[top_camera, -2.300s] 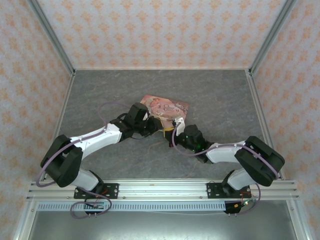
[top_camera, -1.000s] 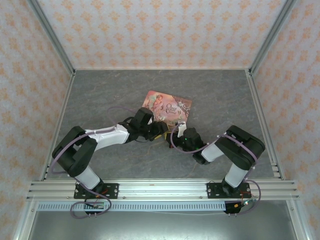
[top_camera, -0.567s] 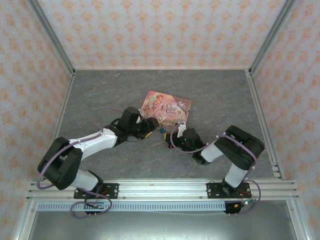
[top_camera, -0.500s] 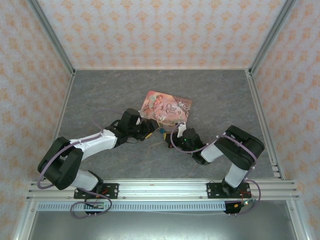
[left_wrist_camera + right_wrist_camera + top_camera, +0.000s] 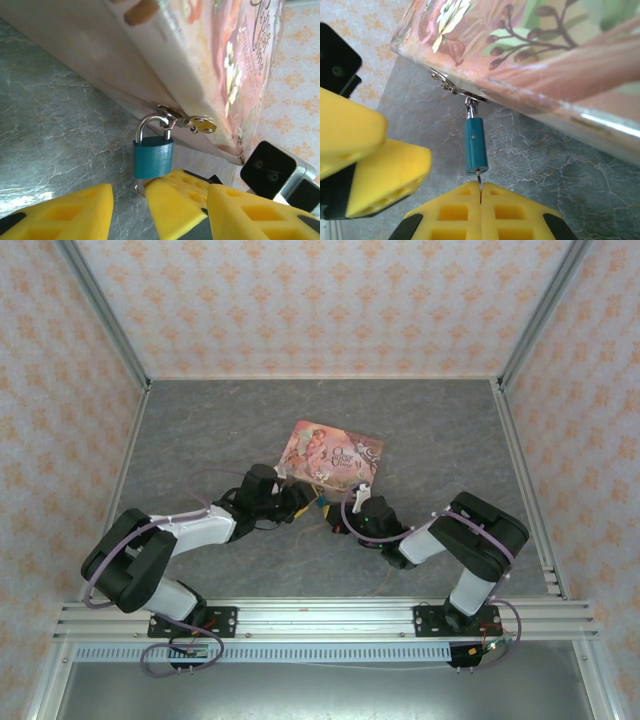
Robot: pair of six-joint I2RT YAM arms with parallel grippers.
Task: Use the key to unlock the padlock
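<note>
**Key at the lock, steadying hand withdrawn.** The padlock [image 5: 475,145] hangs from the latch [image 5: 172,116] on the near edge of the pink tin [image 5: 335,452], with its shackle [image 5: 150,121] apparently not yet released. The right hand [image 5: 480,194] is clenched on the key [image 5: 479,181]. The key's thin blade meets the underside of the padlock, but how deep it sits cannot be told. A second ago the left hand [image 5: 305,502] was pressed close against the right hand. It then drew back along the tabletop [image 5: 200,440] and has since crept forward only a little. Its fingers now stand apart and released, grasping nothing, just short of the padlock body. The right hand has moved down over the same second. The tin turned a little about two seconds ago and has since kept its place. The key is therefore presented but the lock is unbraced. Because the padlock swings freely on the latch, a twist of the key would probably rotate the whole body rather than the cylinder. The left hand most likely has to close on the teal body before the turn can succeed.
</note>
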